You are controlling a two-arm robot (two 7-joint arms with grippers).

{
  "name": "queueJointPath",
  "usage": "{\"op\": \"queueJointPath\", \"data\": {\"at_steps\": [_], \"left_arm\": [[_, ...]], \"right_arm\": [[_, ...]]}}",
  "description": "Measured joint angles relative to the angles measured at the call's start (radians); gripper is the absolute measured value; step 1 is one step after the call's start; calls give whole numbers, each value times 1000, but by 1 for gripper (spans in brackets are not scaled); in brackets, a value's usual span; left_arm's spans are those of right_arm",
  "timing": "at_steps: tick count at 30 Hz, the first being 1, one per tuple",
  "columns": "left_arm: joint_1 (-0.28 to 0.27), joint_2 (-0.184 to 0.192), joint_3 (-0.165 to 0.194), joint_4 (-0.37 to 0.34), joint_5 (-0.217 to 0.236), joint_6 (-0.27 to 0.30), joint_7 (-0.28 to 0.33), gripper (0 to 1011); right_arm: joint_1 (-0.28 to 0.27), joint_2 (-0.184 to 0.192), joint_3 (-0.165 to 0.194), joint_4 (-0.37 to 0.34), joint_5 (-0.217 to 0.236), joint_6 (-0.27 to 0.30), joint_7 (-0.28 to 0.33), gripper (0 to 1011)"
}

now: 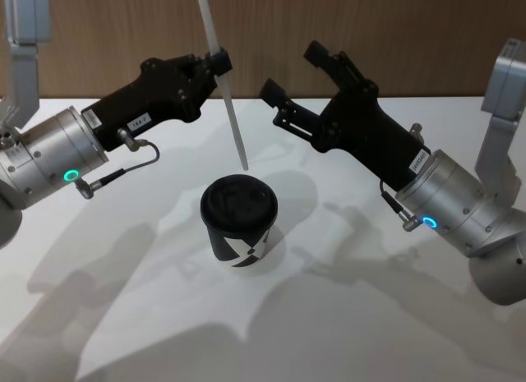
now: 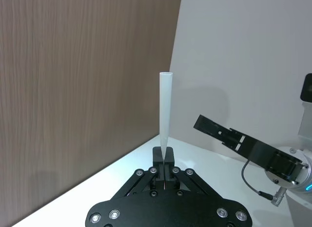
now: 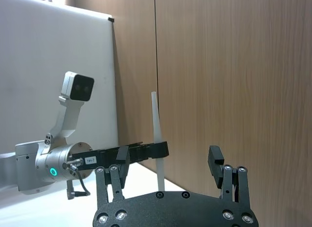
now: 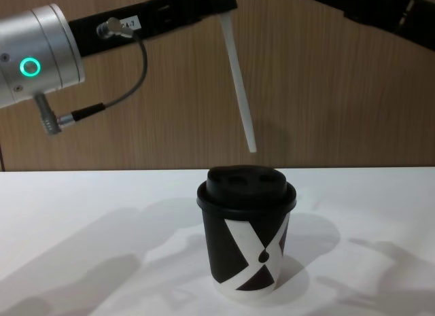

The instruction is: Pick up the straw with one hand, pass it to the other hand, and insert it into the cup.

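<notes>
Fingers of the left gripper (image 1: pixel 219 66) pinch the white straw (image 1: pixel 228 103) tilted above the cup (image 1: pixel 239 222); right gripper (image 1: pixel 297 68), at 2 o'clock, gapes.

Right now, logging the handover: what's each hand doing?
Left hand: closed on the straw, above the cup.
Right hand: open, holding nothing.

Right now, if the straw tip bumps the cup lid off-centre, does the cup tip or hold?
Probably holds, but not firmly. The cup is short with a wide base flat on the table. It looks like light paper, so a sideways shove could slide it. The straw, pinched in the left gripper, hangs straight, so it would likely pass force on rather than bend.
</notes>
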Motion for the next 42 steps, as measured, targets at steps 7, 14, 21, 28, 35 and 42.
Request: {"op": "queueJointPath", "data": {"at_steps": [7, 14, 21, 28, 35, 42], "left_arm": [[-12, -1, 11, 16, -9, 24, -1, 5], [-23, -2, 22, 31, -23, 39, -13, 5], [-30, -5, 29, 39, -40, 48, -30, 6], [-36, -6, 36, 45, -57, 56, -44, 5], [-45, -8, 45, 53, -72, 66, -57, 5], [-53, -7, 56, 61, -81, 75, -67, 5]], "right_arm": [[0, 0, 0, 0, 0, 0, 0, 1001], [0, 0, 0, 0, 0, 0, 0, 1001], [0, 0, 0, 0, 0, 0, 0, 1001], [0, 0, 0, 0, 0, 0, 0, 1001], [0, 0, 0, 0, 0, 0, 0, 1001], [0, 0, 0, 0, 0, 0, 0, 1001]]}}
